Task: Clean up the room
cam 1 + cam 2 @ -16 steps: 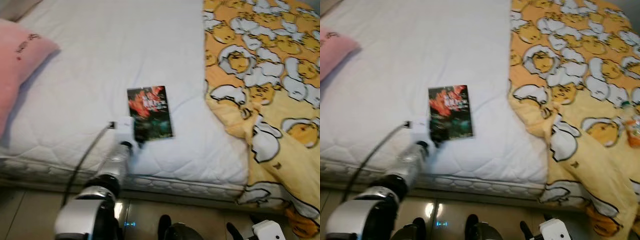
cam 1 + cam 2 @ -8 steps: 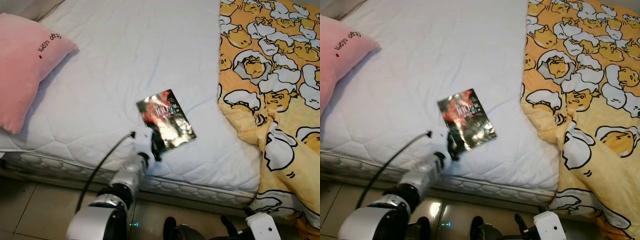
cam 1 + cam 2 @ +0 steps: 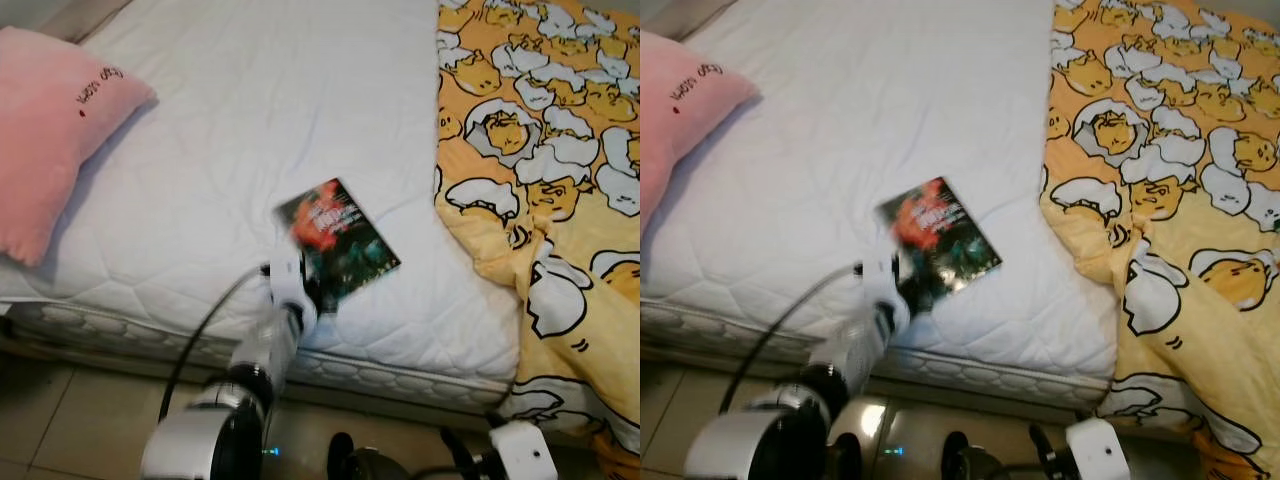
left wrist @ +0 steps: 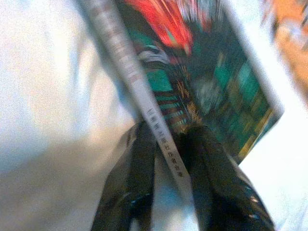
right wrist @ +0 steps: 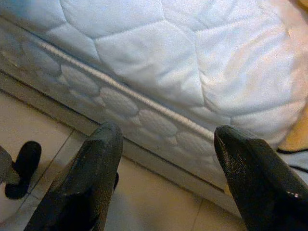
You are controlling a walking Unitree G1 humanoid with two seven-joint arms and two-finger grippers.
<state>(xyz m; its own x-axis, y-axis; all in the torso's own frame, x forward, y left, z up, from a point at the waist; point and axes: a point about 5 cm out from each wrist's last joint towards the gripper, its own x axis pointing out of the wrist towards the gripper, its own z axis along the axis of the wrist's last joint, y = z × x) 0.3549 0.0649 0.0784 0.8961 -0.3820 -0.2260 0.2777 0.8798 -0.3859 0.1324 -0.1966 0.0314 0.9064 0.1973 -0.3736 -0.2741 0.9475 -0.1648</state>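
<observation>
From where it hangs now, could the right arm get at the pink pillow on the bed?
Probably not without repositioning. The right gripper hangs open, low by the mattress edge on the robot's right, while the pink pillow lies far left, beyond the left gripper, which is clamped on the book.

Little readable text

Dark stitched lettering on the pink pillow (image 3: 55, 140), perhaps "bon soir"; the book (image 4: 159, 139) spine's print is too blurred.

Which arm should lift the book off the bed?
Left. The left pincer is shut on the book at its spine edge; the right pincer hangs open by the mattress side.
</observation>
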